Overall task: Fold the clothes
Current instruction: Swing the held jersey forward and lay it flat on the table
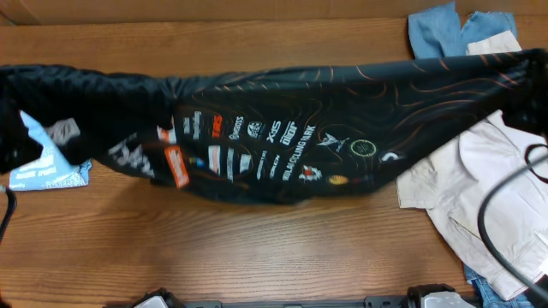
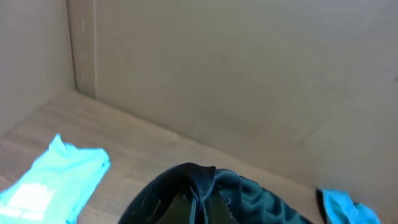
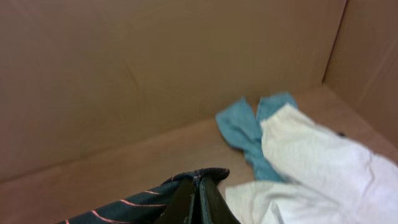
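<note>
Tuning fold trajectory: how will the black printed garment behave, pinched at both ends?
Likely very floppy: the black garment sags in a belly between its pinched ends. Probably thin and light: it bunches into a small wad at the left fingers and the right fingers. Possibly slick, given its sheen in the left wrist view.

Blurry small lettering (image 1: 274, 145) on black garment (image 1: 411, 103)

tabletop (image 1: 257, 248): brown wood grain is shown | wall (image 2: 249, 81): plain cardboard panels are set behind the tabletop | cable (image 1: 485, 212): black, is looped at right | light-blue printed sheet (image 1: 43, 174): is laid flat at left
</note>
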